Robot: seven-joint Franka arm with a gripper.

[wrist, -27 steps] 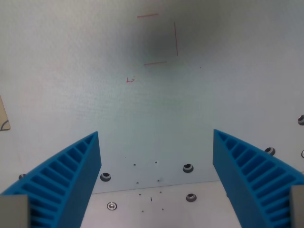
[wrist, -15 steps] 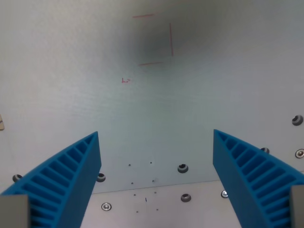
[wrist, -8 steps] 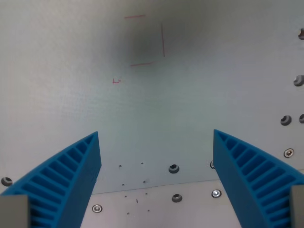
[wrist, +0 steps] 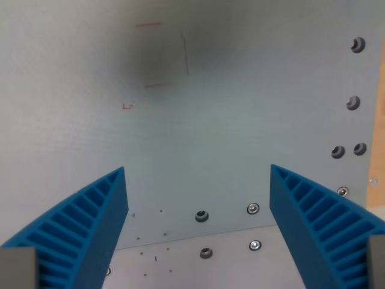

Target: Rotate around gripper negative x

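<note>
My gripper (wrist: 198,229) hangs spread wide and empty, its two blue ribbed fingers (wrist: 81,232) filling the lower corners of the frame, above a pale grey metal plate (wrist: 240,120). Three thin red lines (wrist: 185,54) mark an unfinished square at upper left; a small red mark (wrist: 127,106) below it is unreadable. Four dark bolt holes (wrist: 353,103) line the right side, where a tan edge (wrist: 380,96) shows. The plate's centre lies open.
</note>
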